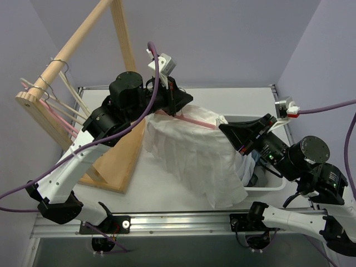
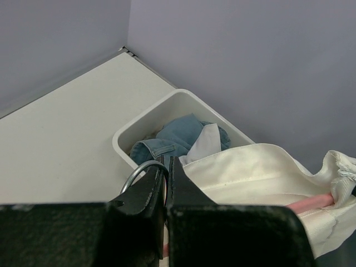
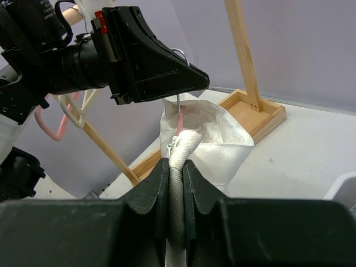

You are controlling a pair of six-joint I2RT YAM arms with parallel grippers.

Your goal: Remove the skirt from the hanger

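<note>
A slim pink hanger (image 1: 192, 119) is held up over the table with a white cloth garment (image 1: 189, 153) draped from it. No dark grey skirt is in view. My left gripper (image 1: 181, 103) is shut on the hanger at the base of its silver wire hook (image 2: 142, 169). The pink bar (image 2: 314, 203) runs off under the white cloth (image 2: 261, 172). My right gripper (image 3: 176, 161) is shut on the garment's thick rolled waistband (image 3: 181, 147), to the right of the left gripper (image 3: 200, 83) and the hanger's pink neck (image 3: 181, 119).
A wooden clothes rack (image 1: 119, 161) stands at the left, its rail (image 1: 55, 67) holding cream and pink hangers (image 1: 64, 119). A white bin (image 1: 272, 186) at the right holds a light blue denim garment (image 2: 178, 136). Purple walls close in behind.
</note>
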